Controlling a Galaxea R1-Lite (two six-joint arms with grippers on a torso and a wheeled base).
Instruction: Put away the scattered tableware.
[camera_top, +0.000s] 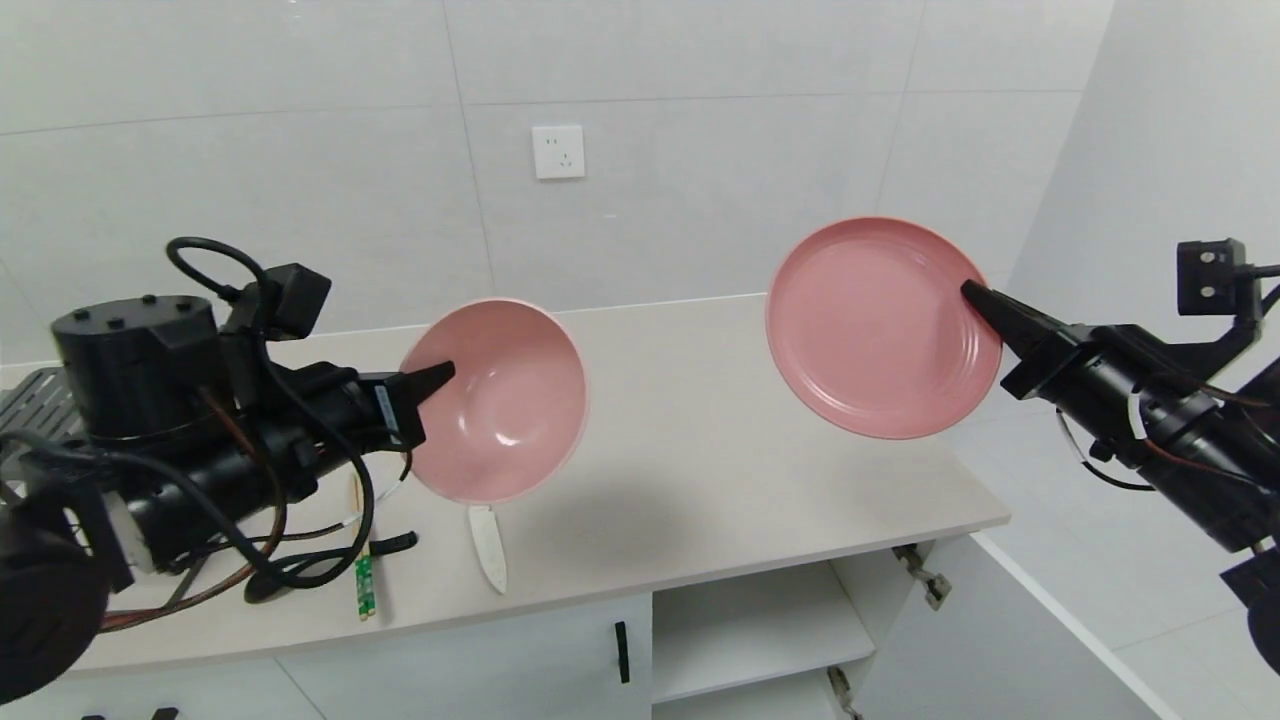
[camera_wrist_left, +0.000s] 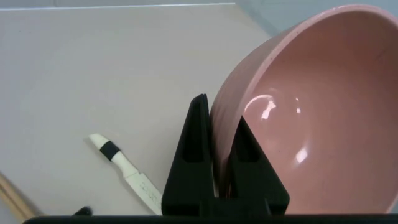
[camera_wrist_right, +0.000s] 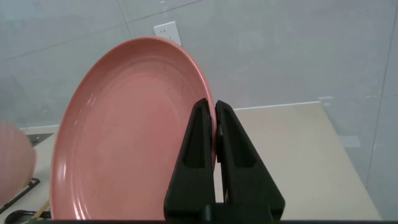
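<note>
Bowl (camera_top: 500, 400) and plate (camera_top: 880, 330), both pink, hang in the air above the counter (camera_top: 700, 480), each turned up on edge.

The left gripper (camera_top: 445, 372) pinches the bowl's rim on its left side, one finger inside the wall and one outside, as the left wrist view shows at the gripper (camera_wrist_left: 221, 115) on the bowl (camera_wrist_left: 311, 124). The bowl's opening faces the robot and slightly to its right, and its rim stands close to upright. It hangs over the left half of the counter.

The right gripper (camera_top: 970, 290) is clamped on the plate's right rim. In the right wrist view its fingers (camera_wrist_right: 200, 124) are pressed together on the edge of the plate (camera_wrist_right: 130, 130). The plate is steeply tilted, with its upper face turned toward the robot and a little to the left. It hangs higher than the bowl, above the counter's right end, and the two are well apart.

A white knife (camera_top: 488, 545) lies flat on the counter below the bowl. Its long axis runs from back to front and its tip points at the front edge. The left wrist view shows a black band near the other end of the knife (camera_wrist_left: 124, 168).

Thin sticks (camera_top: 364, 585) with a green end lie left of the knife, roughly parallel to it.

A socket (camera_top: 558, 152) sits on the tiled wall behind. Under the counter, at the right, an open cupboard shows a white shelf (camera_top: 750, 630).
</note>
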